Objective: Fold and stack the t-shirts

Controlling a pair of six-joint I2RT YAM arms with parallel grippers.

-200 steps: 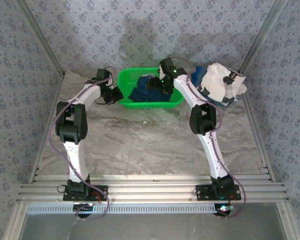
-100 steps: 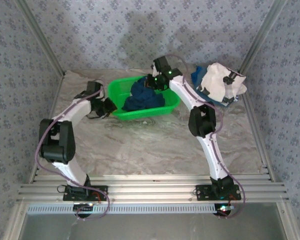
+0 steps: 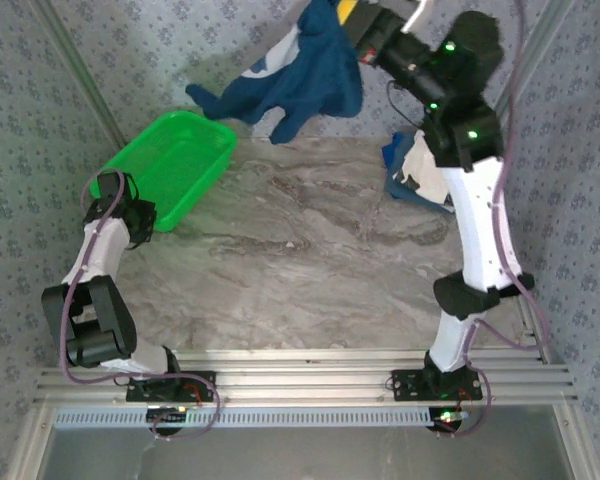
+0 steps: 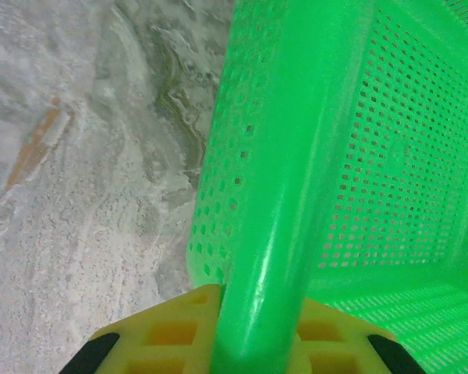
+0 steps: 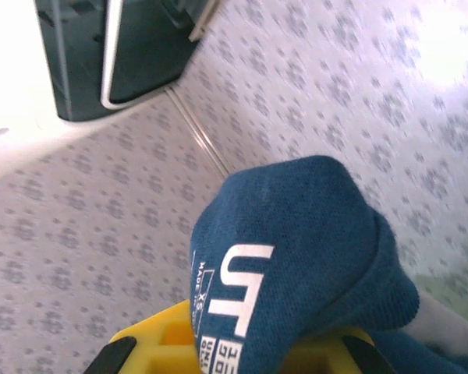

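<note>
Navy t-shirt (image 3: pixel 315 70), held in the air above the far edge of the table (image 3: pixel 310 260), hangs in loose folds from the right gripper (image 3: pixel 358 22), one sleeve trailing out to the left. In the right wrist view the same cloth (image 5: pixel 296 249) is bunched over the yellow fingers (image 5: pixel 152 343), and part of its white neck label print, with the letters "UT", faces the camera. The right gripper (image 5: pixel 242 347) is clamped on this shirt. The jaws themselves are partly hidden under the fabric. Behind the shirt is the patterned wall (image 5: pixel 335 78).

A white t-shirt (image 3: pixel 417 167) with black marks lies crumpled at the far right corner of the table. It sits on top of another blue t-shirt (image 3: pixel 394 153), and the right arm partly covers both. These two are well apart from the hanging shirt.

The green basket (image 3: pixel 175 160), of perforated plastic, sits aslant near the far left corner of the table. The left gripper (image 3: pixel 132 215) holds it at its near end. In the left wrist view the yellow fingers (image 4: pixel 171 331) sit on either side of the basket rim (image 4: pixel 296 156), closed tight on it, with the marbled table top (image 4: pixel 86 195) to the left.
</note>
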